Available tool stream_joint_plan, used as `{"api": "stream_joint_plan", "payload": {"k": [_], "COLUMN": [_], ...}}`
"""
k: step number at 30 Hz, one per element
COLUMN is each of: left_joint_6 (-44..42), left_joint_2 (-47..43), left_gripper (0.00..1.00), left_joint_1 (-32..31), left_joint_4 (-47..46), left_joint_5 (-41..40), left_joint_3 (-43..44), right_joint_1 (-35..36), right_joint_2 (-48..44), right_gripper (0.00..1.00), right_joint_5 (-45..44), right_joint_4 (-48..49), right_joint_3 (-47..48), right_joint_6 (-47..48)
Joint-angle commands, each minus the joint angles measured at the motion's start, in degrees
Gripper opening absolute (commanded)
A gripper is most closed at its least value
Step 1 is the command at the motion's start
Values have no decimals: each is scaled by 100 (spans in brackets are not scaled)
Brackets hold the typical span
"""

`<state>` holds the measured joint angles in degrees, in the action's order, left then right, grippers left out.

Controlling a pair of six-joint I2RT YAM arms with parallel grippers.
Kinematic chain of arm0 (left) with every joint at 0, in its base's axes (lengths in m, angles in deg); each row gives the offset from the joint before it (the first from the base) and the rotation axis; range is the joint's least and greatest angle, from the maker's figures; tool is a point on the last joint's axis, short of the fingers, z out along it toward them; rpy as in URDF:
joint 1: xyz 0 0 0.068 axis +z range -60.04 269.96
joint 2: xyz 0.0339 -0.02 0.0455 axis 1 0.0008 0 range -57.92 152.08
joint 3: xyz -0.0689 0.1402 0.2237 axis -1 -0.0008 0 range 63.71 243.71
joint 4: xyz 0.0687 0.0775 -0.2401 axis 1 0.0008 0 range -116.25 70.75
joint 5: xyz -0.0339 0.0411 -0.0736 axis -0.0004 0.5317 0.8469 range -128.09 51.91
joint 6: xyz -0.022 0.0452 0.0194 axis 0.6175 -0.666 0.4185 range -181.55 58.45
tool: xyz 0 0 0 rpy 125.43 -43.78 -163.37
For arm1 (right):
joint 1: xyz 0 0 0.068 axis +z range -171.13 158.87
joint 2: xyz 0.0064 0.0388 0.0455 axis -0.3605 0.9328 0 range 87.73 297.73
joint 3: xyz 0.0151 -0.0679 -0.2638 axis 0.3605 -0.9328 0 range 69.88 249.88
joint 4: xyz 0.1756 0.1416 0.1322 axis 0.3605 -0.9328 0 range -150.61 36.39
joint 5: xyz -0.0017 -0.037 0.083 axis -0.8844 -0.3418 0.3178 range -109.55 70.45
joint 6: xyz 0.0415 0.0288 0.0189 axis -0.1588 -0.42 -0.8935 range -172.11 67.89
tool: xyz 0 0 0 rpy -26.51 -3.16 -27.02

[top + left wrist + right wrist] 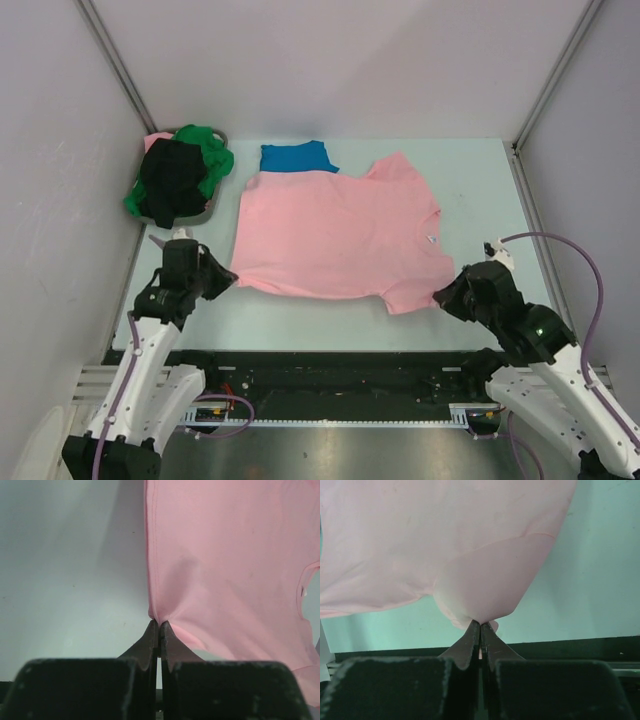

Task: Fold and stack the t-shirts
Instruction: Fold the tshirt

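Found light pink soft cloth t-shirt spread flat across middle of pale green table, collar toward right, hem toward left. Noted left gripper clamped tight on near hem corner, cloth puckered into a small tent at the nip in left wrist view. Noted right gripper likewise pinched closed on tip of near sleeve, sleeve bunched upward there.

Judged both holds set at opposite ends of near long edge so as to carry that edge over toward far side in one lengthwise fold; fold itself not yet begun.

Recorded folded bright blue t-shirt at far edge, touching pink shirt's far-left corner; overlap not determinable. Recorded black t-shirt and green t-shirt heaped in grey round basket at far left, near hem.

Found bare table to right of collar and in narrow strip along near edge. Assessed room for lift as adequate upward and rightward, tight on left owing to basket and side wall. Flagged risk of dragging blue shirt along with far edge.
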<state>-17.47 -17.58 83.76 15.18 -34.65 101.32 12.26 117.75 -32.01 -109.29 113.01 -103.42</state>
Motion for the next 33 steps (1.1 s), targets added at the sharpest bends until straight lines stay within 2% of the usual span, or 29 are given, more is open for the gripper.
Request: {"api": "stream_joint_plan", "payload": {"k": [1,7,15,20,33], "left_joint_6": [57,92,136,66,180], "left_joint_2": [456,1397,2513,3041,4069], "left_gripper": [0,0,0,0,0], "left_joint_1": [40,57,250,522,584], "left_joint_4": [-302,-943,-1401,-1629,-1998], "left_joint_5": [-45,-72,-2,113,157], "left_joint_3": [106,317,704,862,1064], "right_joint_1": [19,-253,-1201,-1475,-1677], "right_joint_2": [565,1549,2543,3394,5161], "right_gripper": [0,0,0,0,0], "right_joint_5": [113,498,1499,1800,2170], "right_joint_4": [766,1900,2877,3194,3617], "right_joint_3": [239,239,520,985,2137], "right_joint_6": [322,797,1237,1387,1677]}}
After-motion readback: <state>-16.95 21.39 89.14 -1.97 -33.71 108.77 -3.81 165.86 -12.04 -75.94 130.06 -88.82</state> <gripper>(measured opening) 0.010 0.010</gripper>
